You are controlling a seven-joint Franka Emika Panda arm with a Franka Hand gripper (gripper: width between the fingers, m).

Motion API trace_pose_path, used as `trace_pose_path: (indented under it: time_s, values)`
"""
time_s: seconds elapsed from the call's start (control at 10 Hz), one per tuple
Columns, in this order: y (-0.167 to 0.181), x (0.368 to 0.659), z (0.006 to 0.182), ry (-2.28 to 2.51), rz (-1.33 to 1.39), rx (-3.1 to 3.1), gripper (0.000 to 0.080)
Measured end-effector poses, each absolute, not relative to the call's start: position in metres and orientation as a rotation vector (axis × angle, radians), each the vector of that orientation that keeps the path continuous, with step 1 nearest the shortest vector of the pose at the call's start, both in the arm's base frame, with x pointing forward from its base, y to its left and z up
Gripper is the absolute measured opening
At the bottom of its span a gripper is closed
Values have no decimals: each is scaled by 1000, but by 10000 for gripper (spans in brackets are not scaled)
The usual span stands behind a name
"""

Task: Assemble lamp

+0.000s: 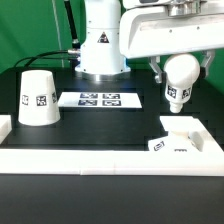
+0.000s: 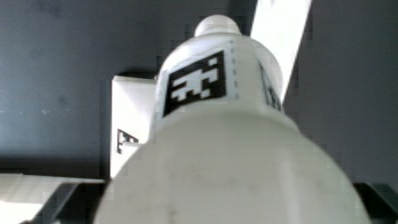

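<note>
The bulb (image 1: 178,84), clamped in the gripper (image 1: 180,68), is filling the space directly beneath the fingers. The base (image 1: 181,134) is lying below its tip, apart from it, with open air between. The shade (image 1: 38,97), marker board (image 1: 99,99) and robot body (image 1: 101,40) are standing toward the exterior view's left of the gripper, well apart, leaving bare table (image 1: 125,126) between.

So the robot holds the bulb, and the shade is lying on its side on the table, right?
Not quite: the exterior view shows the shade standing upright on the table, not lying over. The gripper does hold the bulb.
</note>
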State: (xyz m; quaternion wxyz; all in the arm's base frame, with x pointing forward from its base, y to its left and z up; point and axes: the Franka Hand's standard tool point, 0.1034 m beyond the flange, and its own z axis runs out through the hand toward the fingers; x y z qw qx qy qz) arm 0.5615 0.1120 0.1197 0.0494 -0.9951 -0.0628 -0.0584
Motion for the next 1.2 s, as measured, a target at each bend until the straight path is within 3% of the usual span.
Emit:
trace_pose_path:
  time_s: [0.4,0.9,1.1,1.2]
  values:
    - [107,569,113,-417,-269,-3025,579]
    - [110,593,145,-401,-203,-3019,579]
    - [114,611,168,-364,-212,-3016,579]
    - [113,608,163,-371,-207,-3016,579]
